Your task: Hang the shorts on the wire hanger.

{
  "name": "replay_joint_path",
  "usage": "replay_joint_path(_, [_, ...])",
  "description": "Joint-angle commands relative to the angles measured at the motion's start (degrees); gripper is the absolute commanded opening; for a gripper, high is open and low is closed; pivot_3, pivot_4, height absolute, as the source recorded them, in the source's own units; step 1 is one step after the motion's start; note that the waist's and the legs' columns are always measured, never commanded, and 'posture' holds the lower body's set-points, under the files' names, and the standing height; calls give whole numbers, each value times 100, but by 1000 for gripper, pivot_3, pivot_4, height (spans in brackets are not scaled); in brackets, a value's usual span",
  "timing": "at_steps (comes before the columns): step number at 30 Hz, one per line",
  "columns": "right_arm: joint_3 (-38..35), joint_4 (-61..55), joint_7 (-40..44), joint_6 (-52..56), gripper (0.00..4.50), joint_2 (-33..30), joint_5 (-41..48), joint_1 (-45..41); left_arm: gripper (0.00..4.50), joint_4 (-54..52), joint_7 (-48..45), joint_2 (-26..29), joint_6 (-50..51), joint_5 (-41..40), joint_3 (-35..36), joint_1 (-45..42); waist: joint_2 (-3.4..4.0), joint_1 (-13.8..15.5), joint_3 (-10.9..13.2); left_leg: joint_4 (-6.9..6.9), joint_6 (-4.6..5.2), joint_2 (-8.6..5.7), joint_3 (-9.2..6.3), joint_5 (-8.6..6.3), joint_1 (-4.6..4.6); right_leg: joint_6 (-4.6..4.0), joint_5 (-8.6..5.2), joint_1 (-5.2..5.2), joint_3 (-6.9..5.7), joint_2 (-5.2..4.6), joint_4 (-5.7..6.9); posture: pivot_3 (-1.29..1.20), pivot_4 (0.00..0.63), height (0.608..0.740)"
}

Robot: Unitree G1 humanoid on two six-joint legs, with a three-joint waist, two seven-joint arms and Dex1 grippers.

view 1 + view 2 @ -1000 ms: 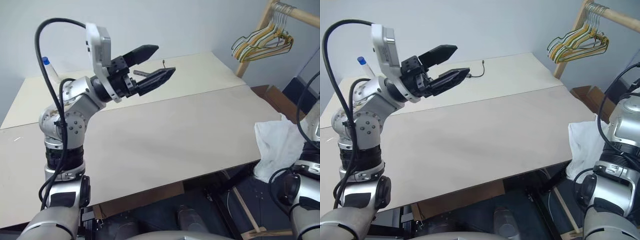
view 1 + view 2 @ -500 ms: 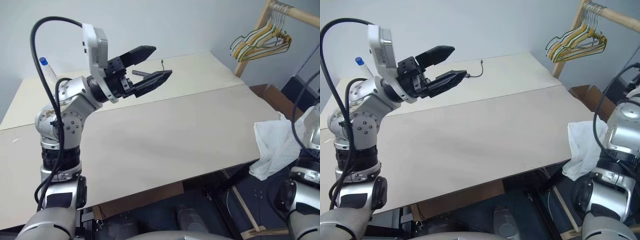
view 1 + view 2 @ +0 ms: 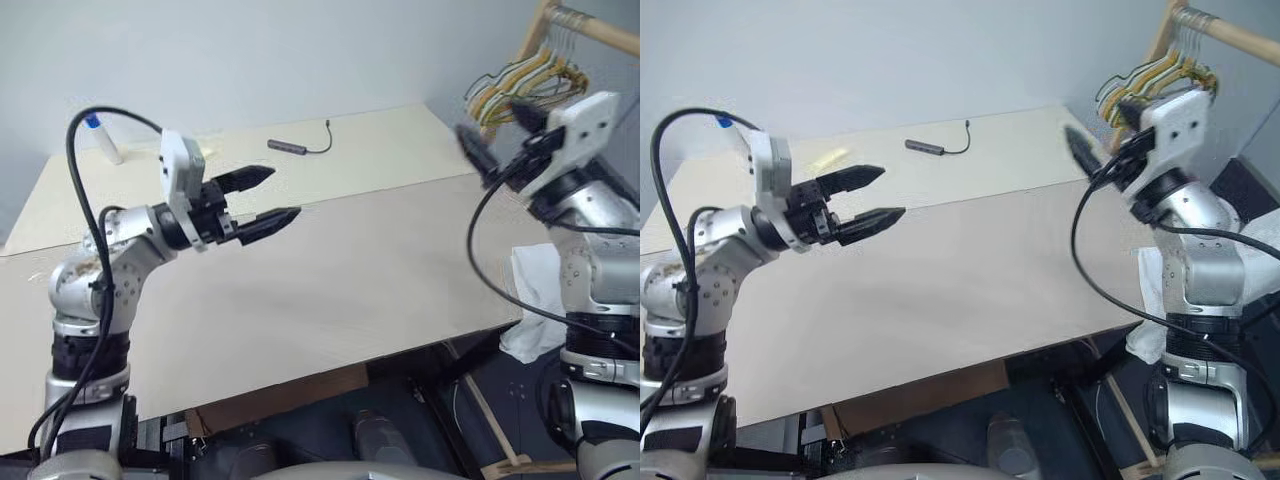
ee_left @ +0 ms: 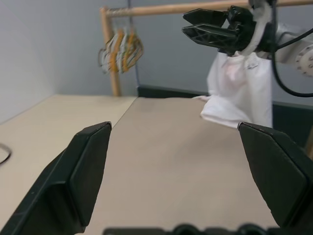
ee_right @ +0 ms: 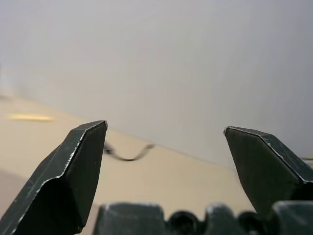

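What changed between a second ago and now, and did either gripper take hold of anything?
The right gripper swung up from beside the shorts to above the table's right edge, open and empty. The left gripper sank slightly, still open. The shorts still drape off the table edge; hangers unmoved on the rail.

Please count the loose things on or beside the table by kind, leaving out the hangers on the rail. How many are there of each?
White shorts, hanging at the right edge of the table: 1
Black cable with a bar-shaped end: 1
White bottle with blue cap: 1
Yellow strip: 1
Total: 4
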Motion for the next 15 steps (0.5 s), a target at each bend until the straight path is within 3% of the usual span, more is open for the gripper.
replay_joint_path(1, [388,-6,1278,161,4456,-131,296,-257,4500,-629,205,207,-156,130,342,497,-1,146,1,-1,2,2,2,-1,0,0,0,-1,-2,1,1,78,0,740])
replay_joint_path(8, [846,252,2759,408,4456,-233,311,-468,4500,-1179,95,625,-260,263,525,1592,-12,819,8,2,0,3,11,-1,-2,-10,4,-6,-21,0,2,118,0,740])
replay_joint_path(15, [872,129,2942,488,4456,-162,233,-458,4500,-1278,128,714,-333,284,511,1857,-15,1150,8,5,-5,6,54,2,-9,-22,7,-11,-38,0,1,121,0,740])
